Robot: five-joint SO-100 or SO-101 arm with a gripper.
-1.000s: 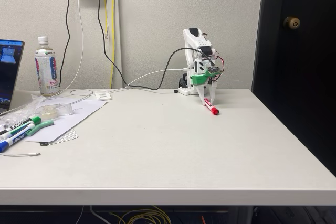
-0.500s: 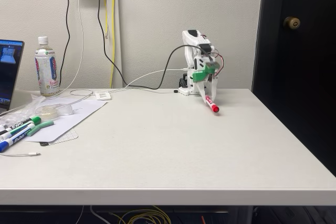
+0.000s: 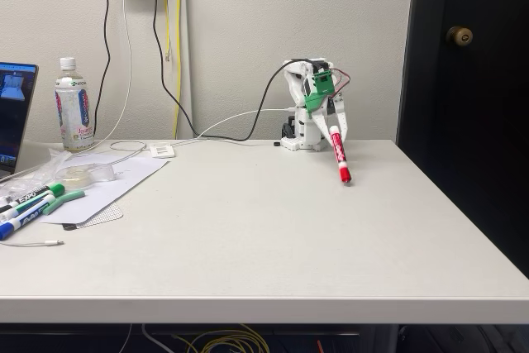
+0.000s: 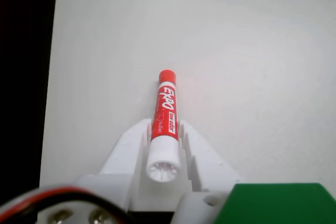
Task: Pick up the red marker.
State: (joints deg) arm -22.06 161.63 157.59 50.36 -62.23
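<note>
From the fixed view I could not read the label on the marker [image 3: 339,153]; it was too small, and the pincer [image 3: 333,131] hid its upper end. In the wrist view the pincer [image 4: 165,136] covered the marker's [image 4: 166,109] lower sides, and the frame's bottom edge cut off the pincer's body. The laptop [image 3: 16,113] ran off the left edge, and the bottle's [image 3: 73,108] print was illegible.

Glossy plastic red marker [image 4: 165,113], matt white plastic tool [image 4: 164,141], seemingly smooth matt table [image 3: 273,229].
</note>
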